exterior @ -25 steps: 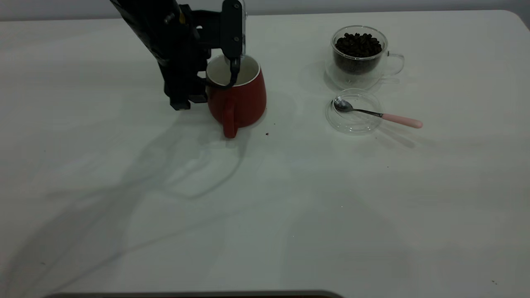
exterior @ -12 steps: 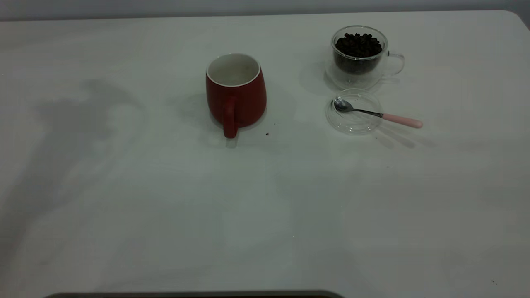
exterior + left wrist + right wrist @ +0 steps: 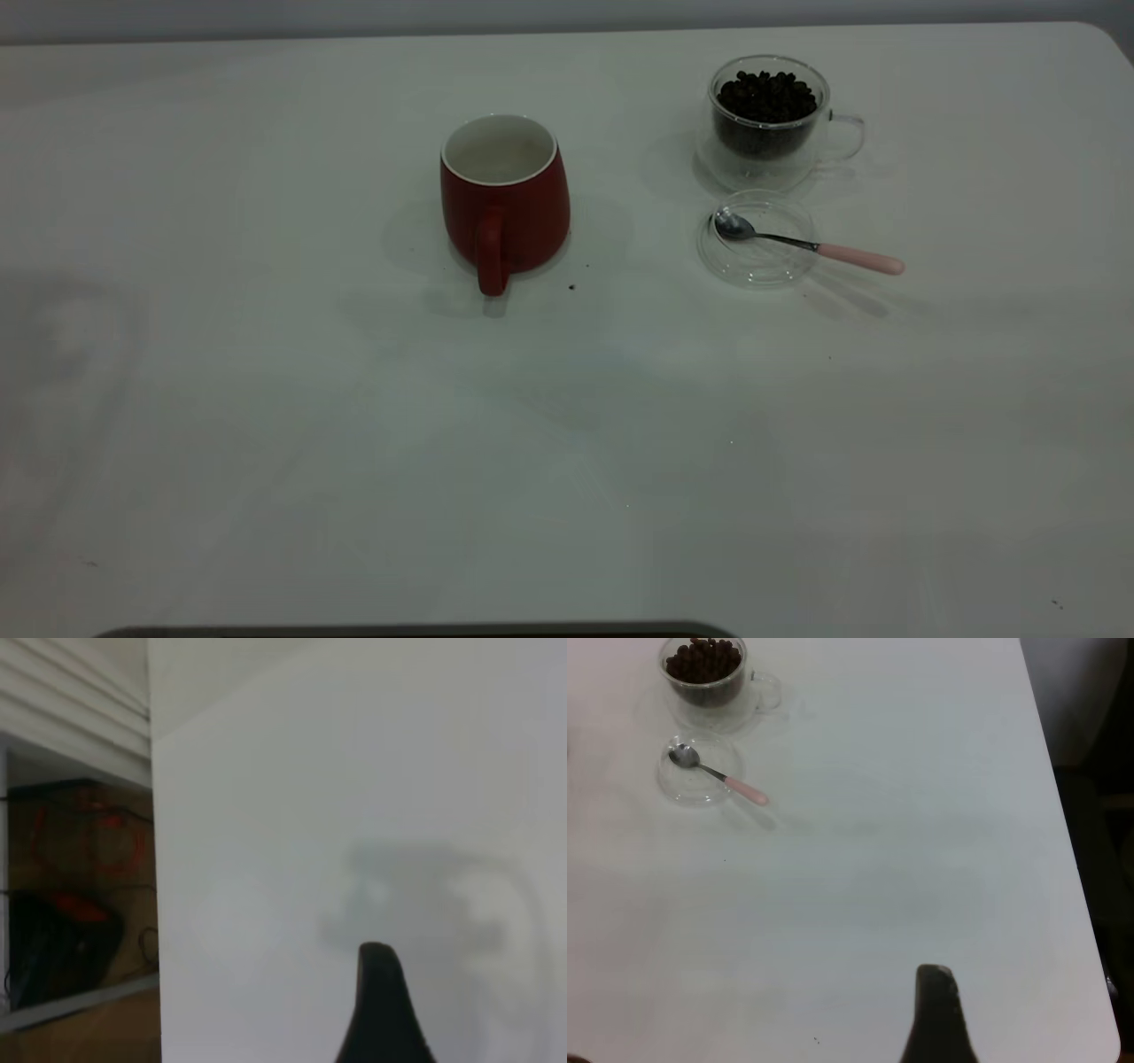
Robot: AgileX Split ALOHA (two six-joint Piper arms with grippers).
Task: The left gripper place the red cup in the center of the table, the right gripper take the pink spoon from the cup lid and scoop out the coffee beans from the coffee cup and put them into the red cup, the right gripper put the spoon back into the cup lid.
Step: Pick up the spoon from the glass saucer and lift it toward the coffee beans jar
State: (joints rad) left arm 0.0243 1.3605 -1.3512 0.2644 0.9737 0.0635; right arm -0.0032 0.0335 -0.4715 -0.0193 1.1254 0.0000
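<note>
Exterior view: red cup (image 3: pixel 506 202) stands upright mid-table, coffee cup (image 3: pixel 769 120) and lid (image 3: pixel 756 239) with pink spoon (image 3: pixel 808 245) toward the right edge; whether either gripper is open, cannot tell

upright red cup (image 3: pixel 505 199), spoon (image 3: pixel 802 245) on lid (image 3: pixel 756 239)

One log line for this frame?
red cup: placed, empty | pink spoon: on cup lid | coffee cup: full | claws: clear of objects

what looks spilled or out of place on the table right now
A small dark speck, possibly a stray coffee bean, lies on the table just right of the red cup. Everything else sits upright and tidy.
</note>
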